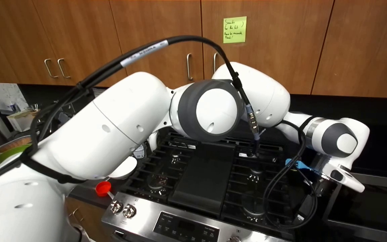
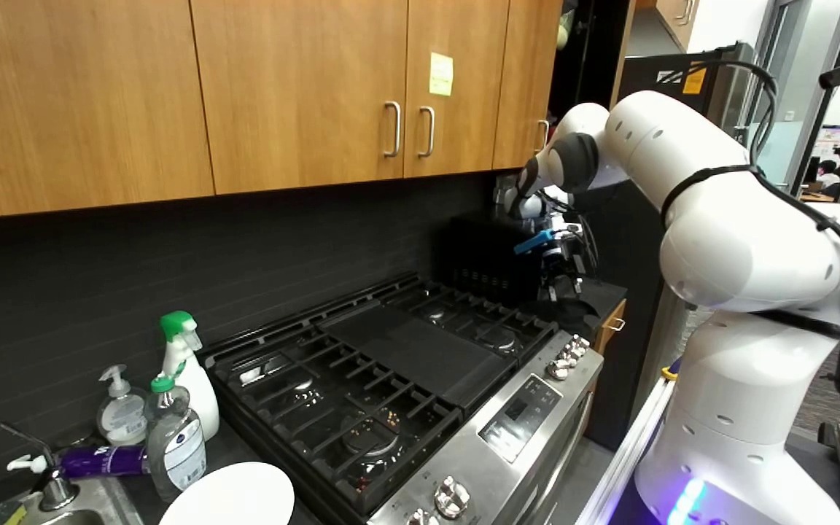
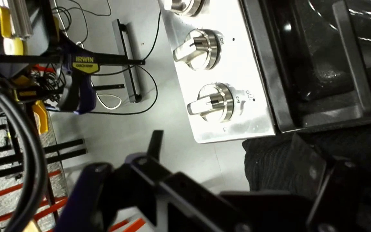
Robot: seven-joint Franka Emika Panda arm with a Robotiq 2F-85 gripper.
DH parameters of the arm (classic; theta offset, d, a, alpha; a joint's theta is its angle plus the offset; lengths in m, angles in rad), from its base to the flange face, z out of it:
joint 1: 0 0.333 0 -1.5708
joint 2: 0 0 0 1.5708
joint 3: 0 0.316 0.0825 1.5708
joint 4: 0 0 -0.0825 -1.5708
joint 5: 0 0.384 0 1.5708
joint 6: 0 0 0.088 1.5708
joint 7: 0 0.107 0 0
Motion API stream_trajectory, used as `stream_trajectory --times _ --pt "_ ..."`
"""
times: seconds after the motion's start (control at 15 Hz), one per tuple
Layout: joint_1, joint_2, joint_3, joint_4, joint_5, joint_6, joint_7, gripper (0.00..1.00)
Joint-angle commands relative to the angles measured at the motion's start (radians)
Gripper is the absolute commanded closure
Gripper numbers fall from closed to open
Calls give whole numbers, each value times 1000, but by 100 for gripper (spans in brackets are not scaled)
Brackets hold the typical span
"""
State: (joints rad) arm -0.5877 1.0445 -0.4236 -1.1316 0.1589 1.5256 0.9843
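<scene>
My gripper (image 3: 226,135) stands open in the wrist view, its two black fingers wide apart with nothing between them. A dark ribbed cloth (image 3: 266,161) lies beyond the fingers, overlapped in that view by the right finger. Beside it is the corner of the stove's steel front panel (image 3: 253,119), with a knob (image 3: 216,103) near the corner. In an exterior view the gripper (image 2: 566,289) points down over the counter at the stove's far end, above the dark cloth (image 2: 562,315). It does not touch the cloth. The dark gripper is hard to make out in the remaining exterior view.
The gas stove has a flat griddle (image 2: 413,350) in its middle. A dark box (image 2: 482,255) stands behind the gripper. Wooden cabinets (image 2: 303,87) hang above. Near the sink are a white plate (image 2: 234,499), a spray bottle (image 2: 197,386) and a red cup (image 1: 103,188).
</scene>
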Motion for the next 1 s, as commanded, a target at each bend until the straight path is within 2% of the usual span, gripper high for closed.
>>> stream_trajectory --times 0.0,0.13,0.27,0.47,0.8,0.93 --pt "2 -6 -7 12 25 -75 102 0" --pt "5 -1 -14 13 31 -105 192 0" --pt "-24 15 8 41 23 -153 266 0" --pt "-105 10 65 26 91 -170 205 0" --pt "-200 -17 105 -25 268 -114 152 0" --pt "-191 -31 94 -44 297 -21 155 0"
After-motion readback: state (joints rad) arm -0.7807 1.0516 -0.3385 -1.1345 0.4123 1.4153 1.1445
